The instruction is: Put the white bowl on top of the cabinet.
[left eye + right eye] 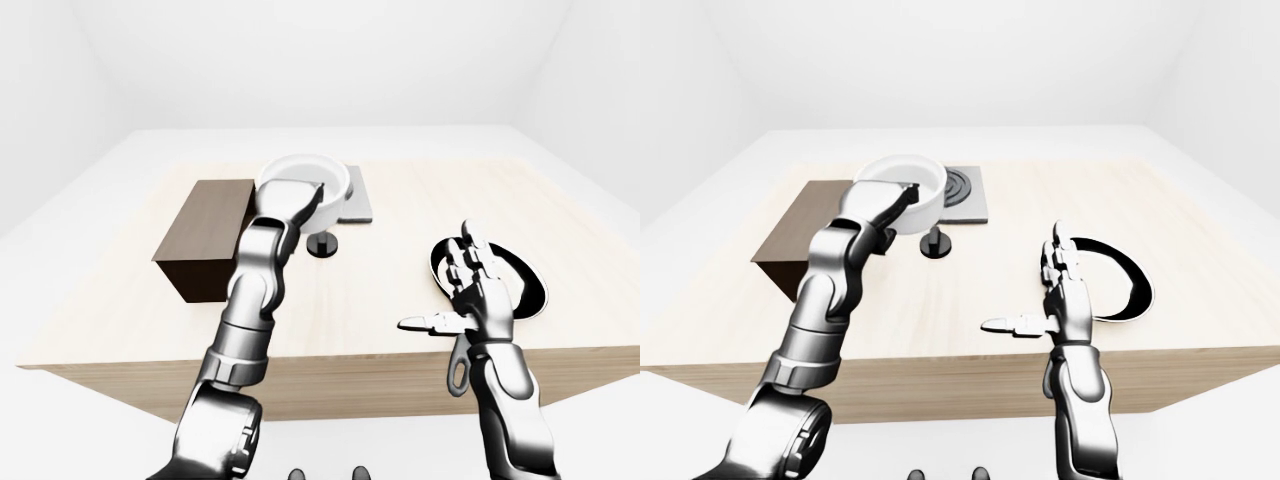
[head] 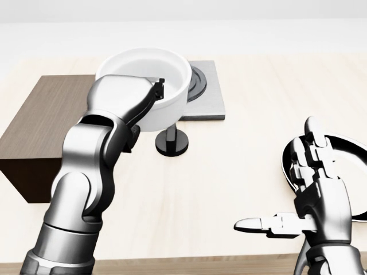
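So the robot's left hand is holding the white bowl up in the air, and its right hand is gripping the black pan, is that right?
Not quite. The left robot hand does hold the white bowl up, but the right robot hand grips nothing: in the head view its fingers are spread open, with the black pan lying on the table behind it.

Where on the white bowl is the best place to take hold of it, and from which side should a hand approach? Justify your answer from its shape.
Grip the white bowl at its rim, a finger inside the upright wall and the rest outside. It sits mouth-up and open, too wide to wrap. The left hand holds it this way at the head view's lower-left rim, the side nearest that arm and the cabinet.
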`<state>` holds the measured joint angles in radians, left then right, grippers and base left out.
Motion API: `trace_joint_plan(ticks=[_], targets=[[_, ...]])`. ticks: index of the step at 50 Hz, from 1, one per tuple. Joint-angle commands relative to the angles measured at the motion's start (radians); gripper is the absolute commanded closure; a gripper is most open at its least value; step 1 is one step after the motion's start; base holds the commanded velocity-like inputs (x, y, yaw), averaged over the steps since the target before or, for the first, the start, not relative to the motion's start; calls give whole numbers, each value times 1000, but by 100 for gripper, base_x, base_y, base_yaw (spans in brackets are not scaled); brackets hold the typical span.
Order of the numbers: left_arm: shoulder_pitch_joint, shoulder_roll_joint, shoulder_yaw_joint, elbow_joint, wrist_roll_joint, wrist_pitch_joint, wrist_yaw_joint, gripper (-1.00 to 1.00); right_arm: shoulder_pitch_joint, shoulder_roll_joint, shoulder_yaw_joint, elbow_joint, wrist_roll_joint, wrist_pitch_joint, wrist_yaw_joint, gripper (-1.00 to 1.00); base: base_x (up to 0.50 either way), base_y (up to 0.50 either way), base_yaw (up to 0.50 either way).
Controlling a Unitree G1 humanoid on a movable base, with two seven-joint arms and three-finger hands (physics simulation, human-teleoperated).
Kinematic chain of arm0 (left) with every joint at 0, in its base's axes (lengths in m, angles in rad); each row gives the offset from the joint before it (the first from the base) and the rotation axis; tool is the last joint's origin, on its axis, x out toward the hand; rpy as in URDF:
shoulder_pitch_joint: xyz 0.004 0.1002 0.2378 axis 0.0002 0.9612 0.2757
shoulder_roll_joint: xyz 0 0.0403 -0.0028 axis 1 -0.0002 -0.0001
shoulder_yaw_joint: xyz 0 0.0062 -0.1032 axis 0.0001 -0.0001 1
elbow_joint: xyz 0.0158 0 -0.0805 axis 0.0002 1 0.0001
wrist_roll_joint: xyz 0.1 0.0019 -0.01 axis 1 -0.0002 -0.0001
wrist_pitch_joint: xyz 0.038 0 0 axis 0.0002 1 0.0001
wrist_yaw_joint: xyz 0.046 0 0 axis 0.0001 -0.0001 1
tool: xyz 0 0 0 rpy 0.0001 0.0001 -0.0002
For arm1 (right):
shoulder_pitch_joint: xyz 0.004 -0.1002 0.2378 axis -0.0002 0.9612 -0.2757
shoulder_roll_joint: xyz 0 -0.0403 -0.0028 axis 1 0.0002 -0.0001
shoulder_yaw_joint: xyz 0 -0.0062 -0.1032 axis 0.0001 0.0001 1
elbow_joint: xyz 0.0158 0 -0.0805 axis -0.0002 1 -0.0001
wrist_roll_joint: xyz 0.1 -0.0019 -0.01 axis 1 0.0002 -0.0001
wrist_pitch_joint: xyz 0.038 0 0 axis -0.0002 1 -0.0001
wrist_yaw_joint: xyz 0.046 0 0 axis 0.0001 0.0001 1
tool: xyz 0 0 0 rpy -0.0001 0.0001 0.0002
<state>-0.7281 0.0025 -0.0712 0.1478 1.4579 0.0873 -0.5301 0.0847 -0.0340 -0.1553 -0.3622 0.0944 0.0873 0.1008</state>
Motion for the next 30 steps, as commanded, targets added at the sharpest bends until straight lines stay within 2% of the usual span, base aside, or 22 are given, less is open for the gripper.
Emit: trace_joint_plan(ticks=[1,16,30], targets=[[-81,61,38,20,-4,0,31,100,0,2,8,6,-6,0,-2,-100,0,0,0],[-134,168,88,10,-37,0,-10,100,4,2,9,7,-8,0,1,-100,0,0,0],[-154,238,118,41,-76,0,0,100,3,5,21,16,-17,0,-3,-100,0,0,0]])
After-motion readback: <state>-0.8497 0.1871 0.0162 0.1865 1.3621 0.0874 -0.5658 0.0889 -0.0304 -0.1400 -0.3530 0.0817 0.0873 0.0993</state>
